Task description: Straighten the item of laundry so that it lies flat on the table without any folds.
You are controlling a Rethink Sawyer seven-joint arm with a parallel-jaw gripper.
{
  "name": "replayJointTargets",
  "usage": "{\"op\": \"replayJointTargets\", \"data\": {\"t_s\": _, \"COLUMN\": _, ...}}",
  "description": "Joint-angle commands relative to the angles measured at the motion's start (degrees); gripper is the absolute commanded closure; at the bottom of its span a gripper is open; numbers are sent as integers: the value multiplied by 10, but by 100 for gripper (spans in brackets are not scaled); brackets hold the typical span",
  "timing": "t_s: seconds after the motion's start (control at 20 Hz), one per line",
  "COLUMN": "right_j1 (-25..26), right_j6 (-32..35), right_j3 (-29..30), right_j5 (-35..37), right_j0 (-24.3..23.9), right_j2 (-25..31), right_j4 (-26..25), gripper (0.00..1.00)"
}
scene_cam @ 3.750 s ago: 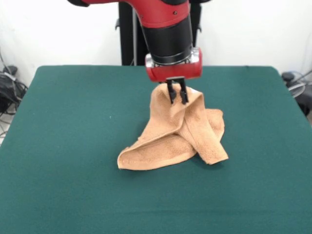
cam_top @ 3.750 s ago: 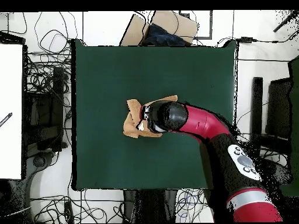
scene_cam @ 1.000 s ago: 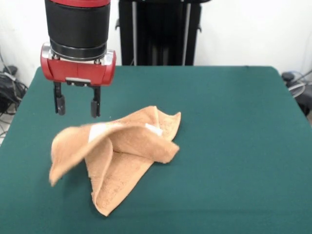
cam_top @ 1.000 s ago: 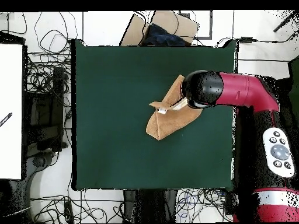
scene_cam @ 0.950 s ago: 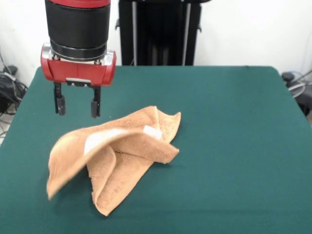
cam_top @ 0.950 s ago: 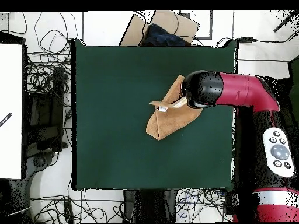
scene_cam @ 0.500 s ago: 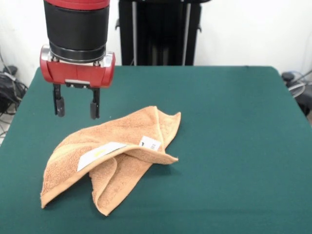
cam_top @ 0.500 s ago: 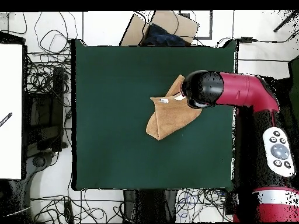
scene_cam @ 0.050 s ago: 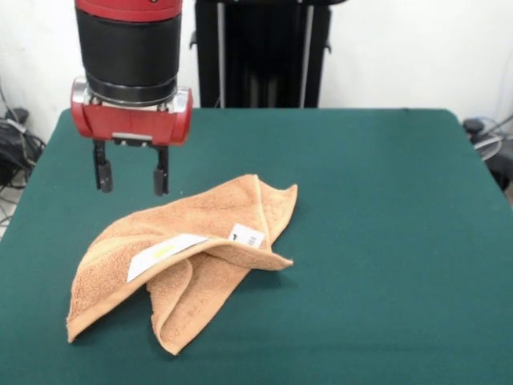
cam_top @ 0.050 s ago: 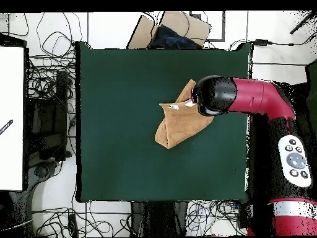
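Note:
The peach-orange item of laundry point(scene_cam @ 0.050 s ago: 192, 249) lies folded on the green table point(scene_cam @ 0.050 s ago: 385, 241), left of centre in the front view. One flap is doubled over, showing two white tags point(scene_cam @ 0.050 s ago: 244, 236) on top. My gripper point(scene_cam @ 0.050 s ago: 131, 180) hangs open well above the table, behind the towel's left part, with nothing between its fingers point(scene_cam @ 0.050 s ago: 161, 181). From overhead the item of laundry point(cam_top @ 0.050 s ago: 176, 124) sits right of the table's middle point(cam_top @ 0.050 s ago: 117, 93), and the arm's wrist hides the gripper and the towel's right edge.
Cables and boxes lie on the floor round the table in the overhead view. A cardboard box point(cam_top @ 0.050 s ago: 167, 31) with dark cloth stands beyond the table's top edge. The red arm point(cam_top @ 0.050 s ago: 260, 105) reaches in from the right.
The gripper carried the towel across the table and let it go; the loose flap dropped and settled flat on the pile. In the last half second the gripper shifted slightly.

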Motion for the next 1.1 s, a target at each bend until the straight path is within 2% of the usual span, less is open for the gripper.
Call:
{"op": "replayJointTargets", "data": {"t_s": 0.05, "right_j1": -47, "right_j6": 32, "right_j3": 122, "right_j5": 18, "right_j0": 26, "right_j2": 12, "right_j4": 35, "gripper": 0}}
{"op": "replayJointTargets", "data": {"t_s": 0.55, "right_j1": -58, "right_j6": 67, "right_j3": 149, "right_j5": 5, "right_j0": 56, "right_j2": -3, "right_j4": 57, "gripper": 0}}
{"op": "replayJointTargets", "data": {"t_s": 1.1, "right_j1": 3, "right_j6": 59, "right_j3": 109, "right_j5": -7, "right_j0": 73, "right_j2": 4, "right_j4": 73, "gripper": 0}}
